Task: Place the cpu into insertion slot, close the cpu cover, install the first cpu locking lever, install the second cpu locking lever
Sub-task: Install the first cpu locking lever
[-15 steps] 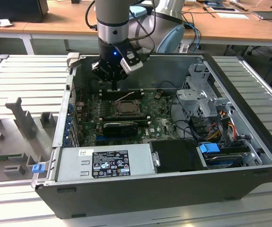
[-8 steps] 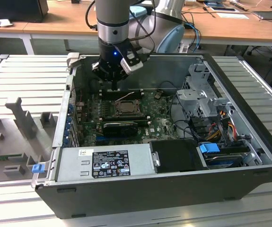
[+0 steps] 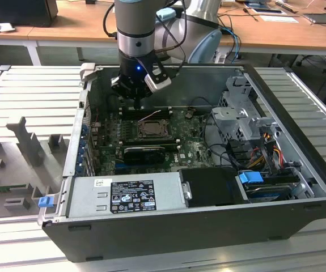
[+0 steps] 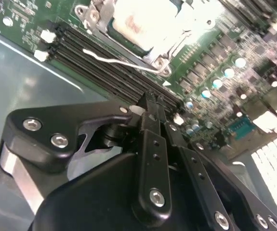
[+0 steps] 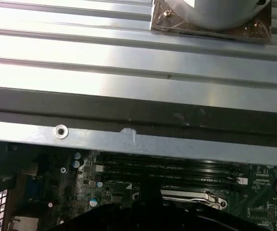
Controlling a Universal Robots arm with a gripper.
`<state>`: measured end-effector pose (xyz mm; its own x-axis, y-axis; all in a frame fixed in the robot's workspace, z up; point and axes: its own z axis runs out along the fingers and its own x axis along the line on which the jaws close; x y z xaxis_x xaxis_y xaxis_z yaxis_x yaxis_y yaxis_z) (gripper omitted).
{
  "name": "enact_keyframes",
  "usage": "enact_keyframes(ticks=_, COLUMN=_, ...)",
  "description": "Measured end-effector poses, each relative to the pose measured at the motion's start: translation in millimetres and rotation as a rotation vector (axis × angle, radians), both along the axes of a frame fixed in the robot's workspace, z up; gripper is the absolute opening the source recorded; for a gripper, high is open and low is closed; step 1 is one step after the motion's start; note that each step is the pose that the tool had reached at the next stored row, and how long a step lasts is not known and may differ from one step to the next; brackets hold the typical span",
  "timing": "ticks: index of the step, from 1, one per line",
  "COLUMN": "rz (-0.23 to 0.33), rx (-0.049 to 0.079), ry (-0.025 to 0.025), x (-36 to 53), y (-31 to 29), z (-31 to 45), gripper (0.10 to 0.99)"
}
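Progress looks well along, judged from near to far. Closest to the second wrist camera is the claw [image 4: 152,103]: its 2 black fingers [image 4: 150,144] lie pressed together into 1 narrow blade, with nothing pinched between them. The tip hovers over the row of long black memory slots [image 4: 104,57], just beside the socket rather than on it.

Past the tip sits the insertion slot [image 4: 143,24]. The cpu [image 4: 145,17] seems to lie in it already — a pale, washed-out square face shows through the window of the cpu cover [image 4: 107,14], and that silvery frame appears to lie down flat around it. So the first 2 steps read as done, though glare hides the fine edges.

A thin wire locking lever [image 4: 119,60] stands raised at an angle from the socket's corner, its free end out over the memory slots. It is not hooked under its catch, so the lever steps are best counted as unfinished.

In the exterior view the claw [image 3: 139,105] hangs inside the open computer case [image 3: 168,226], at the far edge of the green motherboard [image 3: 194,150], with the socket [image 3: 150,128] just in front of it and a wooden table [image 3: 83,22] behind.
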<state>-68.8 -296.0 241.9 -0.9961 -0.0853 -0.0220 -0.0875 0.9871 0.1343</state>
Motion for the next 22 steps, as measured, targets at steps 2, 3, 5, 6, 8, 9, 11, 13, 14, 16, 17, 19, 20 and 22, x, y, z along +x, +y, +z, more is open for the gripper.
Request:
enact_keyframes(ticks=2, rz=0.000, rx=0.000, ry=0.0002, x=8.4, y=0.0, z=-3.5, gripper=0.106)
enact_keyframes(ticks=3, rz=0.000, rx=0.000, ry=0.0001, x=10.1, y=0.0, z=-4.1, gripper=0.106)
enact_keyframes(ticks=5, rz=0.000, rx=0.000, ry=0.0001, x=15.5, y=0.0, z=-5.9, gripper=0.106)
enact_keyframes(ticks=6, rz=0.000, rx=0.000, ry=0.0001, x=16.6, y=0.0, z=-6.8, gripper=0.106)
enact_keyframes(ticks=8, rz=0.000, rx=0.000, ry=0.0001, x=18.3, y=0.0, z=-10.2, gripper=0.106)
enact_keyframes(ticks=9, rz=0.000, rx=0.000, ry=0.0000, x=20.2, y=0.3, z=-13.1, gripper=0.106)
enact_keyframes(ticks=11, rz=0.000, rx=0.000, ry=0.0001, x=24.0, y=0.3, z=-14.8, gripper=0.106)
enact_keyframes(ticks=13, rz=0.000, rx=0.000, ry=0.0000, x=29.2, y=0.9, z=-16.3, gripper=0.106)
enact_keyframes(ticks=14, rz=0.000, rx=0.000, ry=0.0000, x=30.6, y=1.3, z=-17.0, gripper=0.106)
enact_keyframes(ticks=16, rz=0.000, rx=0.000, ry=0.0001, x=33.2, y=1.7, z=-18.2, gripper=0.106)
enact_keyframes(ticks=17, rz=0.000, rx=0.000, ry=0.0001, x=34.5, y=1.9, z=-18.9, gripper=0.106)
enact_keyframes(ticks=19, rz=0.000, rx=0.000, ry=0.0002, x=37.6, y=2.4, z=-20.3, gripper=0.106)
enact_keyframes(ticks=20, rz=0.000, rx=0.000, ry=0.0001, x=39.8, y=2.8, z=-21.7, gripper=0.106)
enact_keyframes(ticks=22, rz=0.000, rx=0.000, ry=0.0002, x=43.8, y=3.3, z=-23.5, gripper=0.106)
